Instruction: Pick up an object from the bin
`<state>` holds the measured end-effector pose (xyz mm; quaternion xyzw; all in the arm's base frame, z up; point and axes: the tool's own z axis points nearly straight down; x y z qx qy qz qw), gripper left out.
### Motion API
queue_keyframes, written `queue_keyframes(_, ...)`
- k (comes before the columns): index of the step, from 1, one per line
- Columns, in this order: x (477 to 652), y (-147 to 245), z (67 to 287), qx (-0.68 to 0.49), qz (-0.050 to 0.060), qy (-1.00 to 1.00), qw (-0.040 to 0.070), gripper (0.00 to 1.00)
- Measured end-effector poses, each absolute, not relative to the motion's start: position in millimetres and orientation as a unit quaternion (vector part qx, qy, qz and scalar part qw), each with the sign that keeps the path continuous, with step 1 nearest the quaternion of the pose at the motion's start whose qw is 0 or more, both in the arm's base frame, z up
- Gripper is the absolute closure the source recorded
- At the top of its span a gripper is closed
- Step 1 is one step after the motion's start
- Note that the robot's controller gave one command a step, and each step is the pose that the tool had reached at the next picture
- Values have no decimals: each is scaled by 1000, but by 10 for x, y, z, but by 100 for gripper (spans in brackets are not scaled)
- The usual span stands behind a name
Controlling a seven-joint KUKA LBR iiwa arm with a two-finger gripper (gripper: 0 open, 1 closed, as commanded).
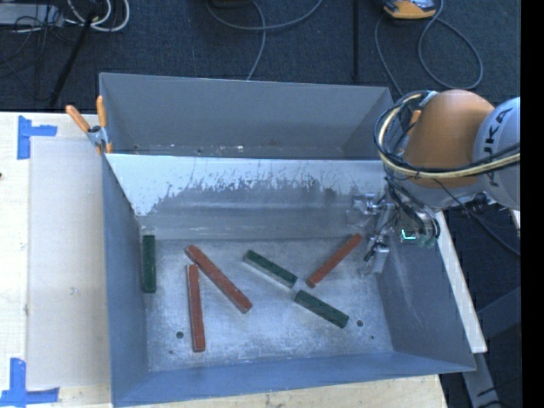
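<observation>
Hovers with hand point(374, 252) at upper tip of red-brown stick point(334, 261), by right wall of bin point(416, 308). Perhaps touching. Cannot tell clenched or released.

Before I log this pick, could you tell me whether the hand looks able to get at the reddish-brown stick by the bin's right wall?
Probably yes: the hand sits by the upper end of the reddish-brown stick, and nothing lies on top of it, though the bin's right wall is close.
</observation>
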<state>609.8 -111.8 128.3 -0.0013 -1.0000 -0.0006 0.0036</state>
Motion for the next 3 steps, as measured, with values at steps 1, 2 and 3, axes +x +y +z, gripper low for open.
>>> queue_keyframes(1,5946,-808,677,110,-1,-994,2,0)
queue_keyframes(2,5963,-812,700,111,0,-994,0,100)
queue_keyframes(3,5302,-451,2166,135,0,-991,-3,100)
